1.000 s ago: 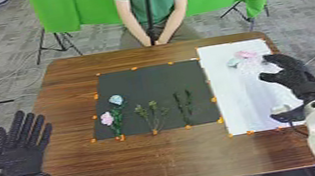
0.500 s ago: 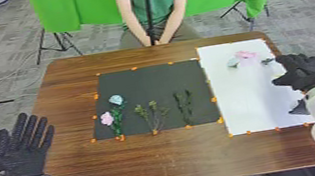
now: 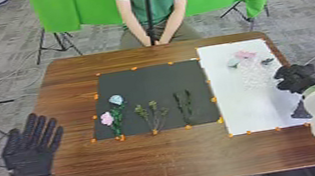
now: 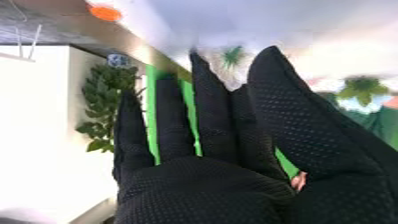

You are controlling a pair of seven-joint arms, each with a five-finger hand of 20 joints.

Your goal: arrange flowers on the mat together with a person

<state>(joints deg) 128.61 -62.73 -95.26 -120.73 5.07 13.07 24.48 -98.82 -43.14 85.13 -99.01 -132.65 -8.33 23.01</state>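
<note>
In the head view, the dark mat [image 3: 143,74] bears a pink flower [image 3: 106,118] and a pale blue flower [image 3: 116,99] at its left, green sprigs [image 3: 153,116] mid-mat and dark green stems [image 3: 184,107] to the right. My right hand [image 3: 300,78] is over the right edge of the white mat [image 3: 245,113], beside faint white blossoms [image 3: 256,77]. My left hand [image 3: 30,146] stays open at the table's left side. In the right wrist view, my right hand [image 4: 200,187] has nearly straight fingers, with white blossoms [image 4: 233,74] and green leaves [image 4: 362,89] beyond them.
Farther back on the white mat lie a pink flower [image 3: 245,54], a pale bluish one [image 3: 233,62] and a dark green piece [image 3: 267,61]. Orange markers line both mats. A person sits across the table, hands together beyond its edge.
Over the last second my right hand has drawn back toward the near right of the white mat, and its fingers no longer cover the dark green piece. My left hand has shifted slightly right.
</note>
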